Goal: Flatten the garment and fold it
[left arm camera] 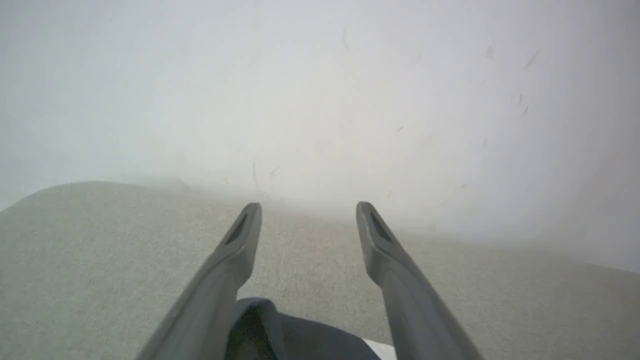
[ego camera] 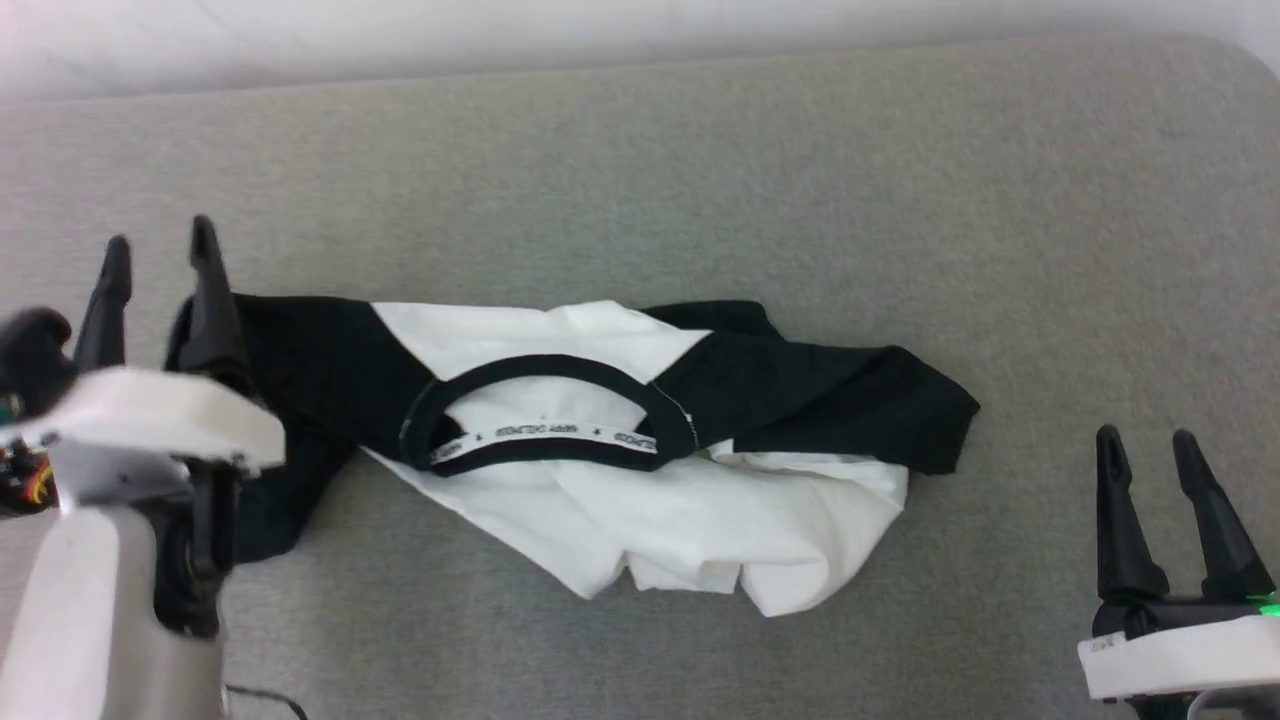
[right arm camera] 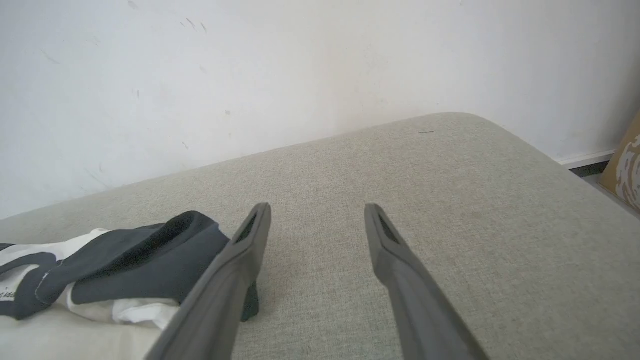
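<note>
The garment [ego camera: 640, 480], a white shirt with black sleeves and a black neckband, lies crumpled on the grey padded surface [ego camera: 640, 180], neck tape facing up. Its one black sleeve runs out to the left, the other lies folded across to the right. My left gripper [ego camera: 160, 255] stands open at the left sleeve's end, fingers apart with nothing between them; the left wrist view shows the sleeve cloth [left arm camera: 300, 340] lying well below its fingers [left arm camera: 240, 240]. At the lower right my right gripper [ego camera: 1145, 445] is open and apart from the shirt, whose right sleeve [right arm camera: 150, 250] lies to its left.
A white wall [right arm camera: 250, 65] runs behind the padded surface. The surface's rounded corner [right arm camera: 465, 120] is at the far right, with a brown box [right arm camera: 625, 160] on the floor beyond it. Bare grey padding lies behind and in front of the shirt.
</note>
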`<state>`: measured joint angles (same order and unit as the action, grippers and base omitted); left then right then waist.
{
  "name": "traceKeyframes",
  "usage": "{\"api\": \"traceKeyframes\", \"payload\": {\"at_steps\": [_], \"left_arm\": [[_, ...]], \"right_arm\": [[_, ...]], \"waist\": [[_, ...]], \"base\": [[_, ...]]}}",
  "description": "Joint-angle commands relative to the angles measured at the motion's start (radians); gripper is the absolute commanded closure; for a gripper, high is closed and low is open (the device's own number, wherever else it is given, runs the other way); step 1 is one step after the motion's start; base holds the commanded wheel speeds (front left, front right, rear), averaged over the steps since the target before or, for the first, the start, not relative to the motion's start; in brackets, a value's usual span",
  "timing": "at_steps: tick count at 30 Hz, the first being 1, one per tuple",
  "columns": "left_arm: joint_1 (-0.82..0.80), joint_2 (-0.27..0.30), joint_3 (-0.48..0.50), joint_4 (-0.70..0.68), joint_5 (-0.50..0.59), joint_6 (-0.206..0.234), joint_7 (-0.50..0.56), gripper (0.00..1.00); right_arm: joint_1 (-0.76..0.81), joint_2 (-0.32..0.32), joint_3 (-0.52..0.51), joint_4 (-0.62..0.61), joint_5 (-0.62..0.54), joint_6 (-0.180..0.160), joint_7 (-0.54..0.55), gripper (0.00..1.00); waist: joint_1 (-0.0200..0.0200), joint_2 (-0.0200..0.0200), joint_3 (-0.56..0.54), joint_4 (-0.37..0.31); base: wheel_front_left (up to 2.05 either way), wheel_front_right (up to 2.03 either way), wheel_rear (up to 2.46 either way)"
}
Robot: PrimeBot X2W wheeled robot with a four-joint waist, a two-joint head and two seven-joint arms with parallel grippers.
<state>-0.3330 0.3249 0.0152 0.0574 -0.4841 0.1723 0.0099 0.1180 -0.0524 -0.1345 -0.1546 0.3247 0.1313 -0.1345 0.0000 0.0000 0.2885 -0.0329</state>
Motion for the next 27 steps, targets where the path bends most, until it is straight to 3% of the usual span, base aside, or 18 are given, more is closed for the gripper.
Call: {"api": "traceKeyframes", "payload": {"at_steps": [1, 9, 13, 17, 22, 27], "left_arm": [[0.060, -0.007, -0.008, -0.072, -0.001, -0.023, -0.038, 0.00], [0.256, -0.044, -0.069, -0.290, 0.030, -0.073, -0.181, 0.00], [0.364, -0.100, -0.092, -0.368, 0.064, -0.088, -0.259, 0.00], [0.460, -0.167, -0.080, -0.402, 0.135, -0.103, -0.271, 0.00], [0.523, -0.234, -0.069, -0.404, 0.203, -0.160, -0.271, 0.00], [0.499, -0.259, -0.056, -0.391, 0.229, -0.206, -0.271, 0.00]], "right_arm": [[0.011, 0.002, -0.001, -0.001, -0.003, -0.001, 0.006, 0.00], [0.034, 0.002, -0.005, -0.002, 0.002, -0.001, 0.020, 0.00], [0.047, 0.002, -0.007, -0.004, 0.004, -0.001, 0.025, 0.00], [0.062, 0.002, -0.013, -0.008, 0.007, -0.001, 0.025, 0.00], [0.067, 0.002, -0.032, -0.035, -0.023, -0.001, 0.056, 0.00], [0.006, 0.002, -0.011, -0.067, -0.109, -0.001, 0.206, 0.00]], "waist": [[0.0000, 0.0000, -0.048, 0.040], [0.0000, 0.0000, -0.101, 0.071], [0.0000, 0.0000, -0.116, 0.077], [0.0000, 0.0000, -0.125, 0.088], [0.0000, 0.0000, -0.116, 0.124], [0.0000, 0.0000, -0.092, 0.159]], "base": [[0.00, 0.00, 0.00], [0.00, 0.00, 0.00], [0.00, 0.00, 0.00], [0.00, 0.00, 0.00], [0.00, 0.00, 0.00], [0.00, 0.00, 0.00]]}}
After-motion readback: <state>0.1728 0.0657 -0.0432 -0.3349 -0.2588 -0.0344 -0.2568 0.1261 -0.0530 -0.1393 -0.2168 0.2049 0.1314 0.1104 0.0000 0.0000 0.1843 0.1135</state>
